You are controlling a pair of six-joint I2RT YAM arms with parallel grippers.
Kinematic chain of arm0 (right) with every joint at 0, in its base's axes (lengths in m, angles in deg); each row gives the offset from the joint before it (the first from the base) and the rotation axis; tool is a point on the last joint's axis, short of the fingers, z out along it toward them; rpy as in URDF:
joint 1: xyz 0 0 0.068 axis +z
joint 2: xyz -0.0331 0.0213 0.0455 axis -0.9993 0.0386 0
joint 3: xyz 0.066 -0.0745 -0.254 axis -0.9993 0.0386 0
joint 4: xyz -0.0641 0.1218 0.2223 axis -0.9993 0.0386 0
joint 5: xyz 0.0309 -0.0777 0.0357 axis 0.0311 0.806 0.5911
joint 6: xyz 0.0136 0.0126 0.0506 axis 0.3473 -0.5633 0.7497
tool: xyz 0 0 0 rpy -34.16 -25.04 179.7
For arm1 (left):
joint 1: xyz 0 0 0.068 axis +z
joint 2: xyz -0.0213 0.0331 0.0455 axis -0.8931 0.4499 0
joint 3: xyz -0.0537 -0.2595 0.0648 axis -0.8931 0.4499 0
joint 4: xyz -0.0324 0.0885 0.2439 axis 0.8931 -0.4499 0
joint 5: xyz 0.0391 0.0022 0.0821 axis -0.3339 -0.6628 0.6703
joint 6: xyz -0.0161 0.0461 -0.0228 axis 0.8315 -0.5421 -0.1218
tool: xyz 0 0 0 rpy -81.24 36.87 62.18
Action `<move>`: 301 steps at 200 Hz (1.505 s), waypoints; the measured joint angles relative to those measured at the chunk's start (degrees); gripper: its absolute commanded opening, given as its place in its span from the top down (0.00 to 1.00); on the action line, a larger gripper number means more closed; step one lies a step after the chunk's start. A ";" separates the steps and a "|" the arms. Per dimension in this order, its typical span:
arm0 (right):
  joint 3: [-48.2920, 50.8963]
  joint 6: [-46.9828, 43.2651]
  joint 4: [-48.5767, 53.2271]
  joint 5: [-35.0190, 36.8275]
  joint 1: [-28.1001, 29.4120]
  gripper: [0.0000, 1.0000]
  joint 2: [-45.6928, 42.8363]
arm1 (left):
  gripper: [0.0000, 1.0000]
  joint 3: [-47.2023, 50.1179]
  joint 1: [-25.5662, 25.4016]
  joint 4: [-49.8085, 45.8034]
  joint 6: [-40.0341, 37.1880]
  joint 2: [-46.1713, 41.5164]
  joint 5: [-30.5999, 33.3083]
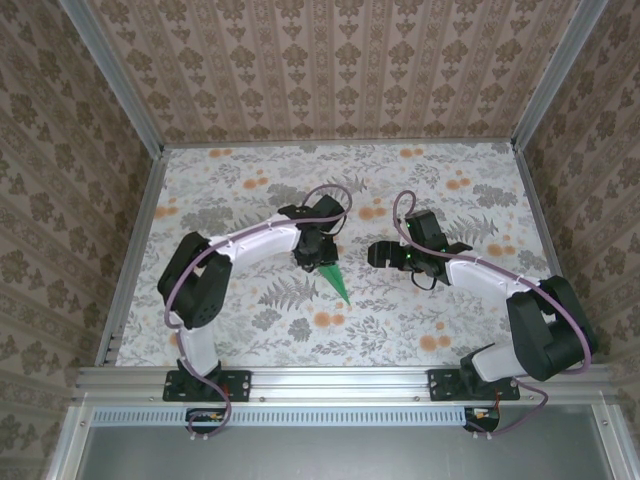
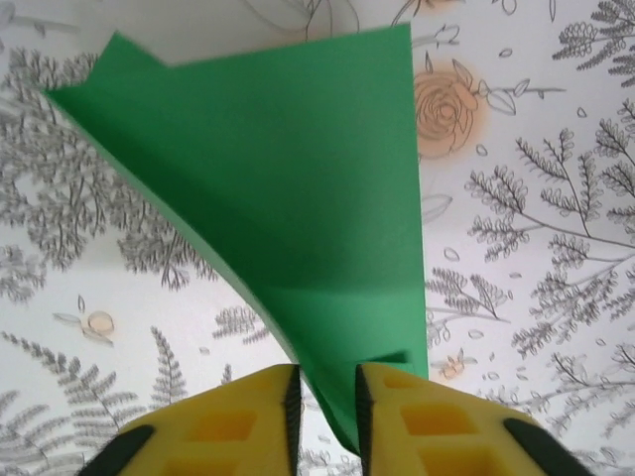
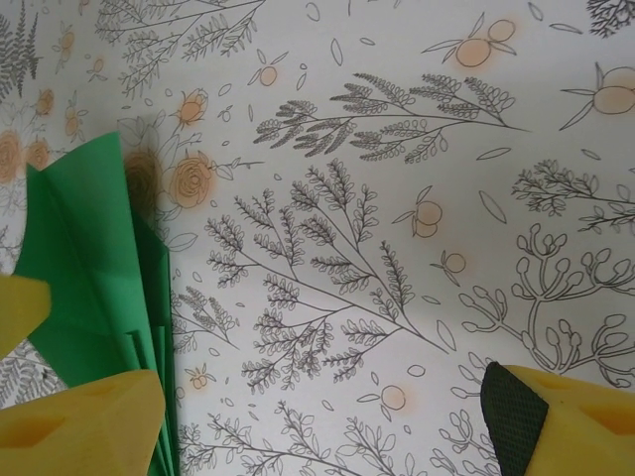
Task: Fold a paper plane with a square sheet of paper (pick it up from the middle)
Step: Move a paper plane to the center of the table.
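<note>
Left gripper [image 2: 324, 421]: closing! Both yellow fingers are closing on the narrow end of the paper plane [image 2: 298, 198], with the folded layers between the pads.
Why that grip: pinching the folded edge looks meant to keep the layers together and press the crease, while the wide end fans out free ahead of the jaws.
Plane from above: a slim green dart, at the left gripper and pointing toward the near edge of the floral table [image 1: 240, 170]. I can't tell whether its tip touches the surface.
Right gripper [image 3: 317, 426]: jaws wide apart, nothing between them, hovering near the plane over bare tabletop.
Plane from the right wrist: green folds at the far left of the view, beside the finger on that side and outside the gap.
Read: 1 arm is closing its grip and 1 stands off open, probably leaving room and ready to come in for the next crease.
</note>
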 measured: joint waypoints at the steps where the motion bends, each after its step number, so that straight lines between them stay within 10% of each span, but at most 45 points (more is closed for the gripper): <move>1: 0.00 0.00 0.00 0.02 0.00 0.14 0.00 | 0.86 0.07 0.00 0.02 0.20 -0.11 -0.02; 123: 0.07 1.07 4.96 1.99 -2.25 0.16 -6.45 | 1.00 6.82 0.59 16.06 -1.77 -12.48 -7.98; 210: -1.05 5.99 4.90 -5.97 1.88 0.49 -4.94 | 1.00 18.97 4.63 39.34 -1.86 -4.35 -20.44; 301: -9.35 5.97 5.66 -6.10 9.22 0.63 7.85 | 1.00 23.87 6.01 42.88 -2.25 -3.04 -22.14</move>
